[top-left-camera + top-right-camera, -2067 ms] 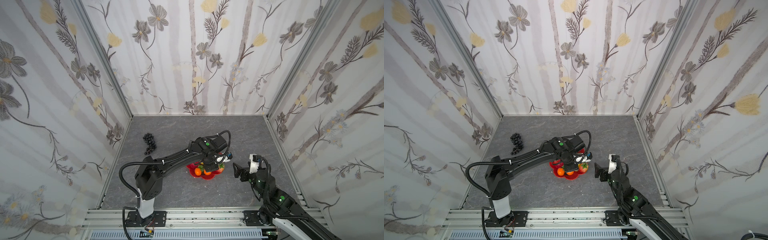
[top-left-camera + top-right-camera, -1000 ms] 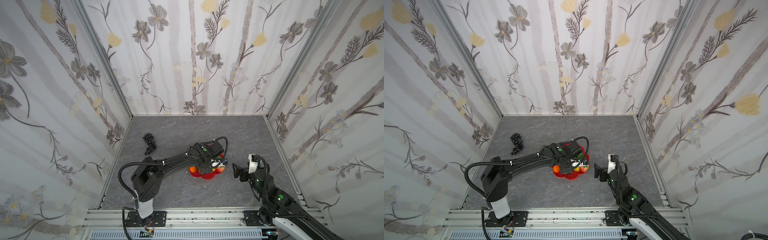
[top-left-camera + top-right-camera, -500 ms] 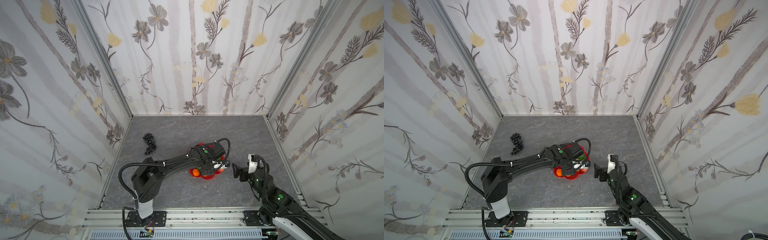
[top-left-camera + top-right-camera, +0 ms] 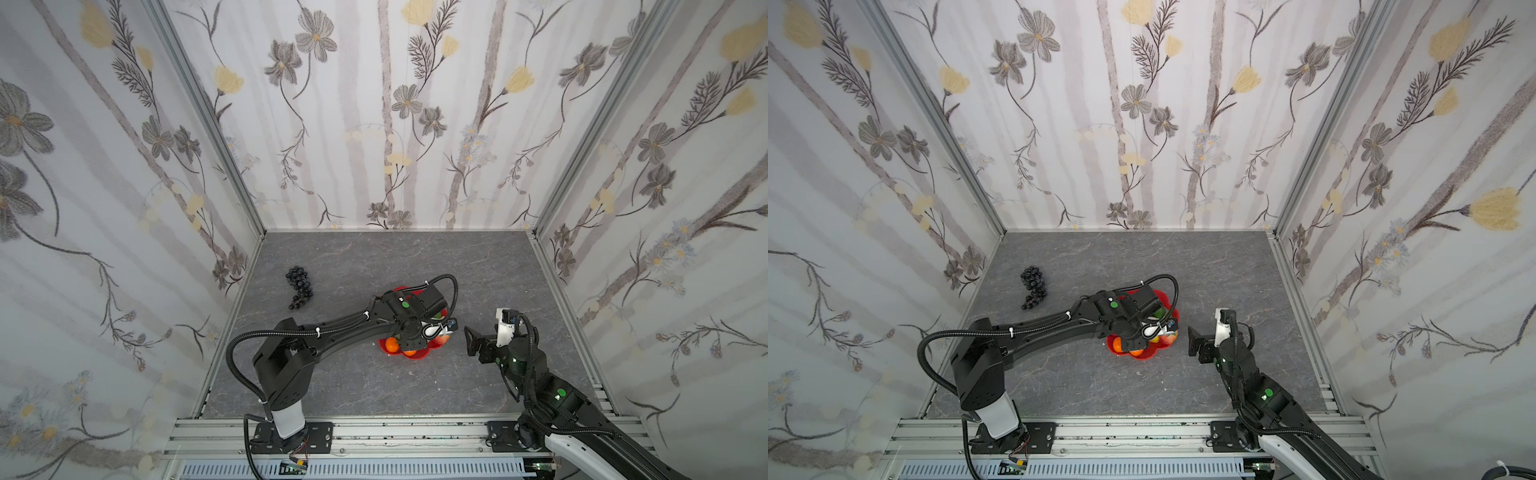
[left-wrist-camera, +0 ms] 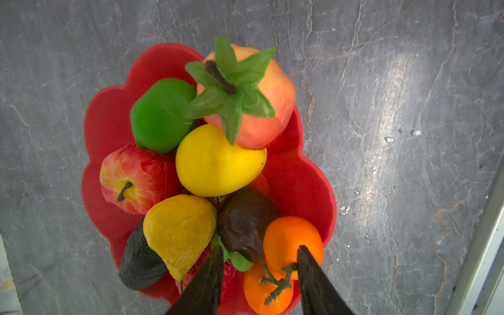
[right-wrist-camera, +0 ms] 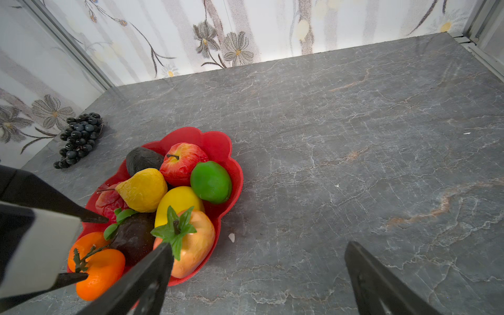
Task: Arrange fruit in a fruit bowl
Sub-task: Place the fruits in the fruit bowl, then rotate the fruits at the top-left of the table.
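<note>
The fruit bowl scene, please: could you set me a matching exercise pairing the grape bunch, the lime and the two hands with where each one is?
Things:
1. grape bunch
2. lime
3. left hand
4. right hand

Places:
A. over bare table beside the fruit bowl, jaws wide open
B. inside the bowl, beside the red apple
C. lying on the table, apart from the bowl
D. above the bowl, jaws parted

Pairs: 1-C, 2-B, 3-D, 4-A.
</note>
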